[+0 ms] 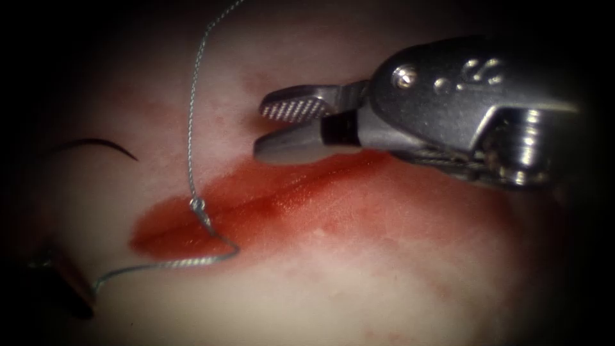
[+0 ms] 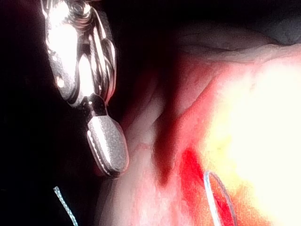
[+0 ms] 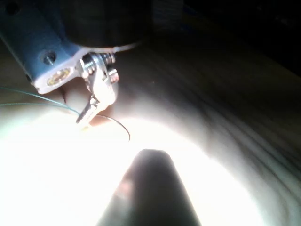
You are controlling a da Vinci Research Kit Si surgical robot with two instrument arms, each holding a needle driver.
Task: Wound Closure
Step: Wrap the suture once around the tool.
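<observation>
My right tool (image 1: 269, 131) hovers just above the cut (image 1: 256, 208), jaws parted and holding nothing. My left tool (image 1: 67, 288) sits far left, mostly lost in shadow; in the endoscope view I cannot tell its grip, but my left wrist view shows its jaws (image 2: 108, 150) pressed together, and whether anything is between them I cannot make out. One needle (image 1: 96, 144) lies on the tissue (image 1: 397, 282) left of the cut, one end fading into the dark. One thread (image 1: 191, 128) carries one knot (image 1: 197, 205) at the cut, amid red fluid (image 1: 307, 198), then trails toward my left tool.
</observation>
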